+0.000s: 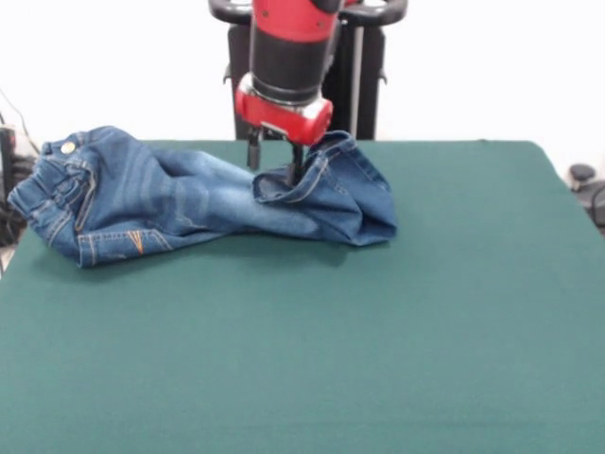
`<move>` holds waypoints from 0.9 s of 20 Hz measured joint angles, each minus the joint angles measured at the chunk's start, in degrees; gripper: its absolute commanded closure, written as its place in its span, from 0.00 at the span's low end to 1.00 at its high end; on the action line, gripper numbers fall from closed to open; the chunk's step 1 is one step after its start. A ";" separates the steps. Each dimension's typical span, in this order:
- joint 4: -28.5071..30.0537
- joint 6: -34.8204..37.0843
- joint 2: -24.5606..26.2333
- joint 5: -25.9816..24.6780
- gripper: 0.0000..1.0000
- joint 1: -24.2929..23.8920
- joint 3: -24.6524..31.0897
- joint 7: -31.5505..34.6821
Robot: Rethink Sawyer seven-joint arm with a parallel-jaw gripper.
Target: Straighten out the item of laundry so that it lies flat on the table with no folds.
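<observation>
jeans [189, 199] lie rumpled along table's [378, 331] far edge, waistband left, leg ends folded back; gripper [276, 163] fingers spread, one dipped inside the upturned hem

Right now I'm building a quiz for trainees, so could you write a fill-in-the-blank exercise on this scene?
1. The jeans lie on a table covered in dark ____ cloth.
2. The end effector comes down at the folded ____ ends, not the waistband.
3. In the front view, the waistband with its metal button sits at the picture's ____ side.
4. The arm's housing just above the end effector is ____.

Missing words: green; leg; left; red
</observation>
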 measured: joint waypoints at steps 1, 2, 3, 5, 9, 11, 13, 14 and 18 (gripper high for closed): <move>-0.17 -0.04 1.28 0.32 0.00 0.29 0.00 0.00; -0.22 -0.12 1.82 0.44 0.00 0.40 0.00 0.00; -0.24 -0.24 2.51 0.58 0.00 0.51 0.00 0.00; -0.26 -0.41 3.40 0.80 0.00 0.67 -0.01 0.00; -0.26 -0.50 5.16 1.65 0.00 1.23 0.00 0.00; -0.26 -0.52 5.28 1.83 0.00 1.26 0.02 0.00; -0.26 -0.50 5.20 2.43 0.00 1.24 -0.01 0.00; -0.26 -0.46 5.06 2.73 0.00 1.27 -0.01 0.00; -0.24 0.16 4.06 3.75 0.00 1.36 0.00 0.00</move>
